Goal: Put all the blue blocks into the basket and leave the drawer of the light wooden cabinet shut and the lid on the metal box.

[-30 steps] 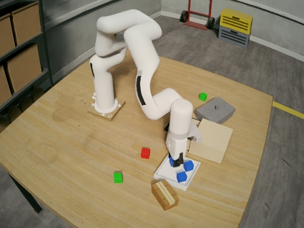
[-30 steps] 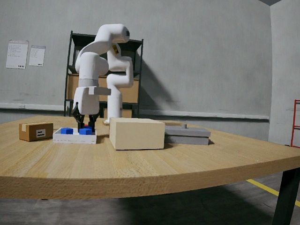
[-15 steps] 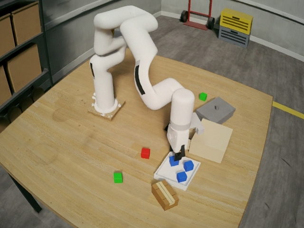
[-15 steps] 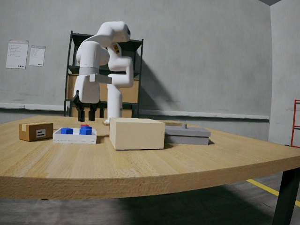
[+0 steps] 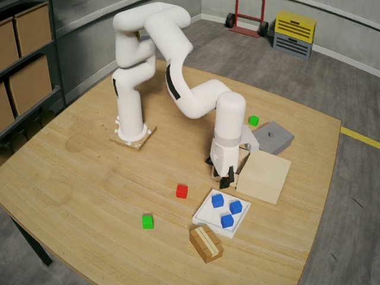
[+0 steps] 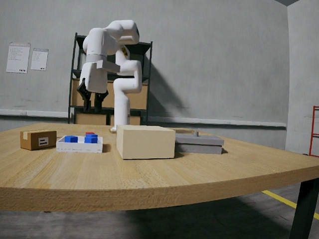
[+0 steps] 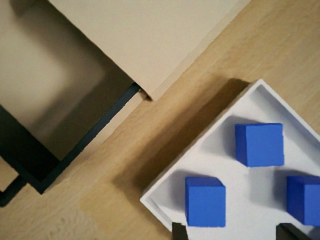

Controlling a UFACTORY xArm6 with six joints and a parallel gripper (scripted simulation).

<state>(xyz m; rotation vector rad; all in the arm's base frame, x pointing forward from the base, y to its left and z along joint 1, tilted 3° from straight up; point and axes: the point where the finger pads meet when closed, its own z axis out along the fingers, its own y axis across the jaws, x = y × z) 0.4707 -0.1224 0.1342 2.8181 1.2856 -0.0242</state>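
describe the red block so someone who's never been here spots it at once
On the wooden table, find the shallow white basket holding three blue blocks. In the top view, just left of it sits a small cube, the red block. It is the only red one; the two loose blocks out on the table are green.
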